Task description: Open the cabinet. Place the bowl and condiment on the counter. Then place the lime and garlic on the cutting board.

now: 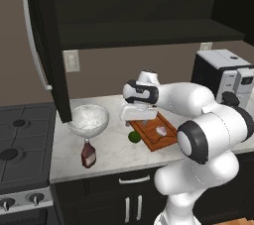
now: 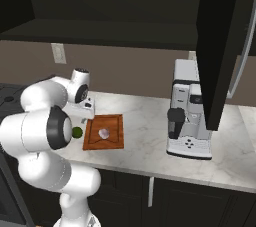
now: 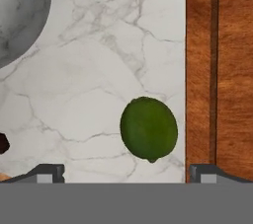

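On the white, grey-veined marble counter (image 1: 114, 152): small round green lime (image 3: 148, 129) just beside the rectangular reddish-brown wooden cutting board (image 1: 155, 132) (not on it), pale garlic bulb (image 2: 104, 133) on the board. Hovered above the lime with jaws spread wide, nothing held: two-finger gripper (image 3: 126, 172). Nearby stood marbled white bowl (image 1: 89, 119) and dark-red condiment bottle (image 1: 88, 155). Black wall cabinet (image 1: 47, 45) open.
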Robot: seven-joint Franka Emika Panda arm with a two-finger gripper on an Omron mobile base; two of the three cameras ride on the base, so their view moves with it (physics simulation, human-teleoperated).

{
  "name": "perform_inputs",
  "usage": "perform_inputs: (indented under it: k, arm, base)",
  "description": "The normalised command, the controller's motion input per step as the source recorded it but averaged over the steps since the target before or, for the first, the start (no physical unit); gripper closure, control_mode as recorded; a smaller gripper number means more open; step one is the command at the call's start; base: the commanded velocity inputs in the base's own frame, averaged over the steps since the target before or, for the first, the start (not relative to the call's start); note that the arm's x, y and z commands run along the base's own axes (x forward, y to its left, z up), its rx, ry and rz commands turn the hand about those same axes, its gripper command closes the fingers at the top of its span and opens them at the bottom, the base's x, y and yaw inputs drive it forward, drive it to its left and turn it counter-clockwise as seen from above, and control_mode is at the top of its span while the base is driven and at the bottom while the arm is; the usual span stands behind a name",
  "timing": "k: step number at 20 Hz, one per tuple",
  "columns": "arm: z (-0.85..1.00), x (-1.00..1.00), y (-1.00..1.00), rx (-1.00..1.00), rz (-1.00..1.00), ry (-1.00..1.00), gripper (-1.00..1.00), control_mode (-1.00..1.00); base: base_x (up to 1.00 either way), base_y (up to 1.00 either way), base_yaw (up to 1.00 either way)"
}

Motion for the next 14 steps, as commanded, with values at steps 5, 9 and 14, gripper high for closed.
perform_inputs:
  k: [5, 9, 14]
  arm:
    - [-0.05, -0.03, 0.0, 0.0, 0.08, 0.0, -1.0, -1.0]
    - [0.0, -0.1, 0.0, 0.0, 0.08, 0.0, -1.0, -1.0]
    - [0.0, -0.1, 0.0, 0.0, 0.06, 0.0, -1.0, -1.0]
  base:
    - [0.0, 0.0, 0.0]
    - [0.0, 0.0, 0.0]
    - [0.0, 0.0, 0.0]
